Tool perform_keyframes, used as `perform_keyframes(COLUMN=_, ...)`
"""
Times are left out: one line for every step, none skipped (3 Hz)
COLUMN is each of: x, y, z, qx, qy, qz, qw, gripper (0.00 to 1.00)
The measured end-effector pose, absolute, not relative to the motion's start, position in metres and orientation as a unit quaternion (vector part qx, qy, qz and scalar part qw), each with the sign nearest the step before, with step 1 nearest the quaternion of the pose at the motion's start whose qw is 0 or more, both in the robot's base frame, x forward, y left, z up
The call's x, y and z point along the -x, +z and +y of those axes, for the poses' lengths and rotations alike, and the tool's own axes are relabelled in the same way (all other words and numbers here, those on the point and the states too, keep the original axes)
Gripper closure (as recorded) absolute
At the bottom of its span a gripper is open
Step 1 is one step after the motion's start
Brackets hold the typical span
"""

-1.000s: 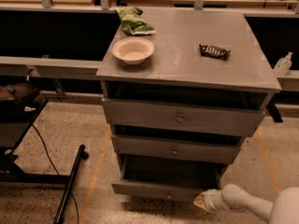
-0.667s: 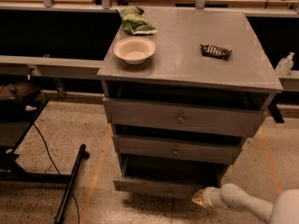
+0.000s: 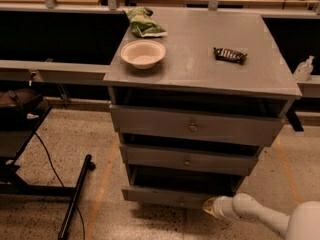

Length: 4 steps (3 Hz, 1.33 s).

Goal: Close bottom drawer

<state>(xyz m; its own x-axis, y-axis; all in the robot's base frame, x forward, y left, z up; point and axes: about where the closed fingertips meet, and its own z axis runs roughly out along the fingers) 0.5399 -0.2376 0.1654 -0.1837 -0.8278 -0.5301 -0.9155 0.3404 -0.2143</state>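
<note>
Floor, far left: black table foot standing on the speckled floor, well apart from the cabinet.
Worktop: grey, scuffed top of the three-drawer cabinet.
On the worktop, left: green packet at the back, white bowl just in front of it.
Bottom drawer: lowest of the three, pulled part way out, slim front panel standing forward of the middle drawer, dark gap above it.
Knob: small, round, near the middle of the bottom front.
Handling, as a judgement: stiff wooden box, probably light, sliding with some friction; no fragility to worry about.
Where to take hold: no hold needed; flat push on the front panel, best near the knob, since pressure at one end may skew and jam the drawer.
Claw: low at bottom right, tip at the right part of the bottom front, seemingly touching it; shut.
Arm: white, reaching in from the lower right corner.
On the worktop, right: dark wrapped bar.
Far right: clear bottle on a ledge beside the cabinet.
</note>
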Motion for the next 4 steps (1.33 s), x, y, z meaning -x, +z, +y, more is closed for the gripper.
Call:
perform_keyframes(x=-0.539, y=0.165, z=-0.238, qx=0.569, qy=0.076, qz=0.765, qw=0.29, gripper=1.0)
perform_keyframes(x=-0.563, y=0.171, z=-0.226, qx=0.578, qy=0.06, qz=0.754, qw=0.307, gripper=1.0)
perform_keyframes(x=-0.563, y=0.171, z=-0.226, qx=0.578, qy=0.06, qz=0.754, qw=0.307, gripper=1.0)
perform_keyframes(x=-0.582, y=0.176, z=-0.215, qx=0.584, qy=0.05, qz=0.745, qw=0.319, gripper=1.0)
